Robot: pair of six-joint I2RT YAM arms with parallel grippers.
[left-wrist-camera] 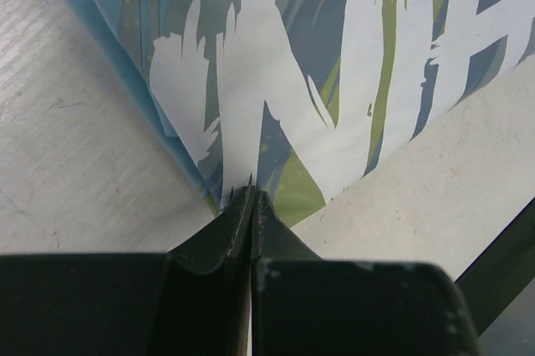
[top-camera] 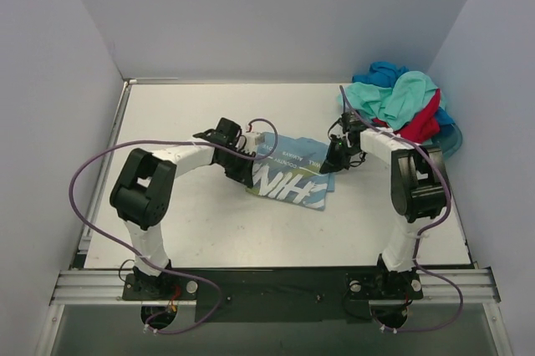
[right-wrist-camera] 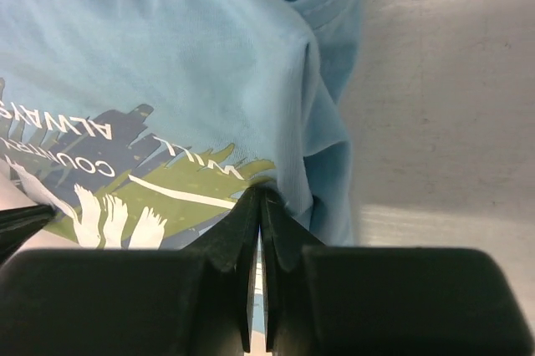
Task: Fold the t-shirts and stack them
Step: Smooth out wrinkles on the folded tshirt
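Pinches the sky-blue t-shirt (top-camera: 292,174) from 2 sides, with the left end effector (top-camera: 249,174) clenched on its printed edge and the right end effector (top-camera: 331,162) clenched on a fold. Spread on the worktop (top-camera: 209,231) between both tips. Heaped beyond the right one: mint-green, red and deeper-blue t-shirts (top-camera: 401,101).

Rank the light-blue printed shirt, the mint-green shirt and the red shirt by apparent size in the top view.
1. light-blue printed shirt and mint-green shirt: look about alike, so unranked; one lies flat, one bunched.
2. red shirt: smallest showing, mostly covered.
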